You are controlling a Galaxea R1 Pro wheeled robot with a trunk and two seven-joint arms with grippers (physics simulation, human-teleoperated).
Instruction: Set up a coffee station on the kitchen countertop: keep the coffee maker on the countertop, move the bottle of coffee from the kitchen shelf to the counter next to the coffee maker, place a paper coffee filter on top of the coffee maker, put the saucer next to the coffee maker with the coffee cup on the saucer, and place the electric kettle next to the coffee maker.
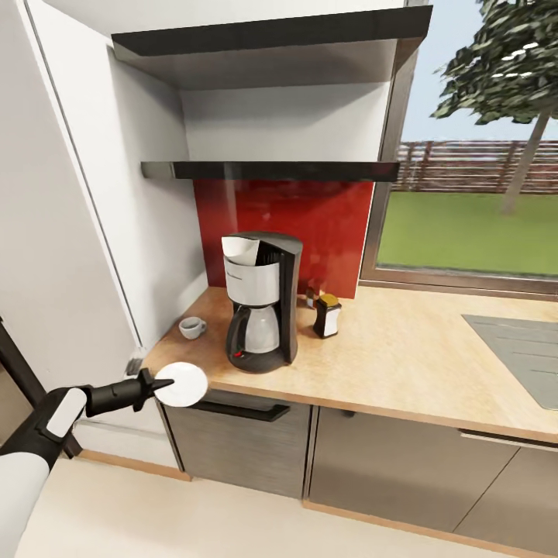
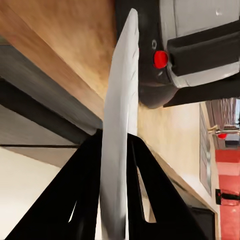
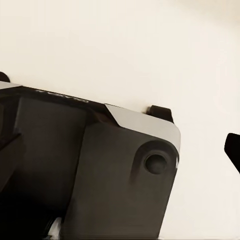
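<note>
White saucer (image 1: 183,383) sits clamped edge-on in the left end effector (image 1: 155,385), held at the counter (image 1: 403,364) front edge, just beside the coffee maker (image 1: 262,310). A paper coffee filter (image 1: 240,249) rests on top of the machine. The coffee cup (image 1: 191,327) stands left of it, the bottle of coffee (image 1: 327,315) right. The right end effector's state I cannot tell

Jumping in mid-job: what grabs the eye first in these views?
The left gripper holds the white saucer by its rim at the countertop's front left corner. Just behind stands the coffee maker against the red backsplash, a white paper coffee filter on top. The coffee cup sits to its left, the bottle of coffee to its right.
</note>
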